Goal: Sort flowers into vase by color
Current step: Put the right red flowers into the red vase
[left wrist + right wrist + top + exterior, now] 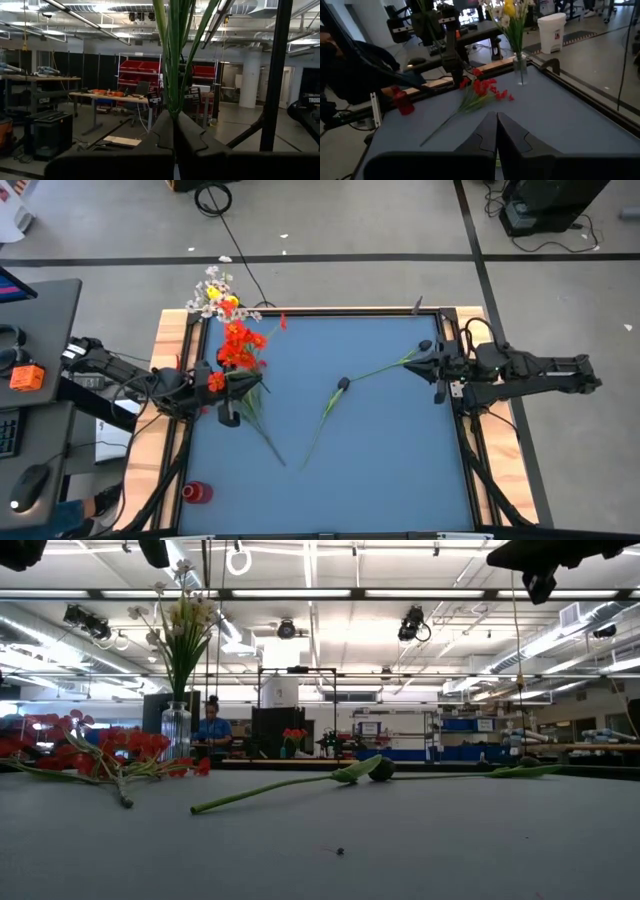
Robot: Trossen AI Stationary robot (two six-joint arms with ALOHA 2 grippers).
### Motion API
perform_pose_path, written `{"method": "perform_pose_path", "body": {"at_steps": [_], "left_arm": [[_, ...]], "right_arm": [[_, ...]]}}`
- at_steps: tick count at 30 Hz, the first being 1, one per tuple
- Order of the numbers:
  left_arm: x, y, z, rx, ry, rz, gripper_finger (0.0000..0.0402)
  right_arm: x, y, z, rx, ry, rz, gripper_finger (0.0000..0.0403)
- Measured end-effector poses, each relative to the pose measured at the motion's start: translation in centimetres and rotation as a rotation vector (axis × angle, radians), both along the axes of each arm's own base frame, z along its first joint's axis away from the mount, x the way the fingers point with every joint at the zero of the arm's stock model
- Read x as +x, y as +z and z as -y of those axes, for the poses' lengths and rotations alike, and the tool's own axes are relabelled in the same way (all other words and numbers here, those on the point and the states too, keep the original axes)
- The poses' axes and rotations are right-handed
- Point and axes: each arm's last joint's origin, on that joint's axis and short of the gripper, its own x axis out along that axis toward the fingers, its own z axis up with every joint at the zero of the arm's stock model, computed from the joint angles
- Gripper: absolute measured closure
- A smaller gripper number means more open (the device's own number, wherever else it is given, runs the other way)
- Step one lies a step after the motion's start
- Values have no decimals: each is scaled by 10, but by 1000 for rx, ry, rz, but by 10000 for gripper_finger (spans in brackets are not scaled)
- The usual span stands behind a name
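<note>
My left gripper (224, 385) hovers at the table's left edge, shut on a bunch of green flower stems (174, 60) that rise above its fingers. A red blossom (216, 382) shows at it from above. More red flowers (240, 345) lie on the blue table beside it. A dark-budded flower (343, 385) lies mid-table, with green stems running toward the near edge and the right. A glass vase (177, 730) of white and yellow flowers stands at the far left corner. My right gripper (426, 360) is shut and empty, raised above the right edge. My left gripper pinches several green stems (174, 107) together between its two fingers. The fingers point roughly level, slightly upward, and lie across the stems. The stems stand upright above the fingers (197, 135). What hangs below is hidden by the gripper.
A small red vessel (195, 492) stands near the table's near left corner. A raised wooden and black frame (470, 440) borders the table. Open blue surface lies across the near half and the far right.
</note>
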Motion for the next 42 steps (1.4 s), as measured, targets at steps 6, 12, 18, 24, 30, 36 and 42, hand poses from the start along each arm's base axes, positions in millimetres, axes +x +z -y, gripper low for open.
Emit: {"method": "perform_pose_path", "body": {"at_steps": [6,12,18,24,30,36,42], "left_arm": [[0,0,0,-9,-3,0,400],[0,0,0,-10,-3,0,400],[0,0,1,-10,-9,0,399],[-3,-3,11,-4,-50,-37,399],[-6,-7,20,-1,-72,-72,399],[-9,-9,30,-8,-138,-96,398],[-19,-9,47,32,-328,-92,398]], "right_arm": [[0,0,0,8,0,2,383],[0,0,0,10,13,1,384],[0,0,0,10,13,1,384],[0,0,0,9,14,0,384],[0,0,0,8,14,0,384],[0,0,0,8,14,0,384],[0,0,0,8,14,0,384]]}}
